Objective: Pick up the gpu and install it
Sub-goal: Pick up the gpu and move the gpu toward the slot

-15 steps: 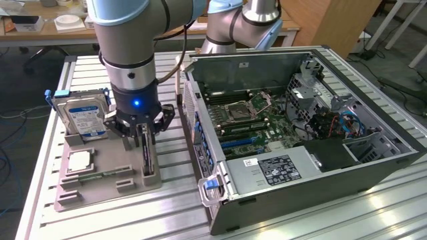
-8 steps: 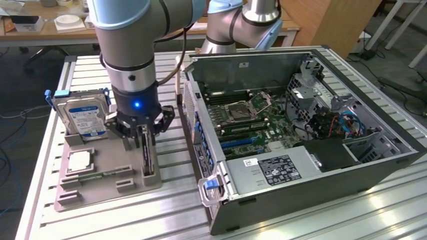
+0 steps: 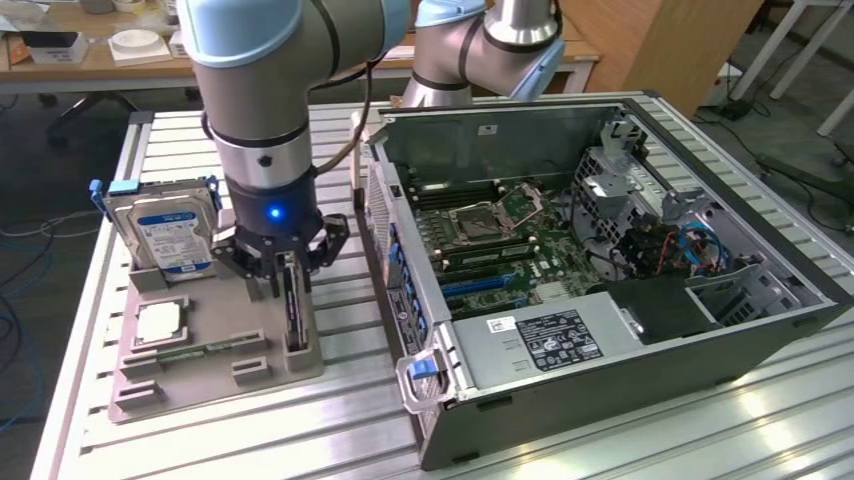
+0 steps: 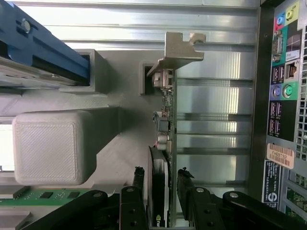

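The gpu (image 4: 168, 115) is found standing on its edge in a slot of the grey holder (image 3: 214, 372), with its silver bracket (image 4: 178, 48) at one end. It is judged light and stiff but fragile, best taken by the flat faces. The gripper (image 4: 160, 171) is part open astride it. Labels on the computer case (image 3: 627, 400) cannot be read.

Slotted aluminium table (image 3: 747, 420), wooden desk (image 3: 80, 72) behind, wooden cabinet (image 3: 667, 40), grey floor (image 3: 807, 135), trailing cables (image 3: 16, 228).

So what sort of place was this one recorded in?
Probably a robotics lab or workshop set up for PC assembly: a robot arm over a slotted aluminium table, an open computer case with its motherboard exposed, and a grey fixture holding a hard drive.
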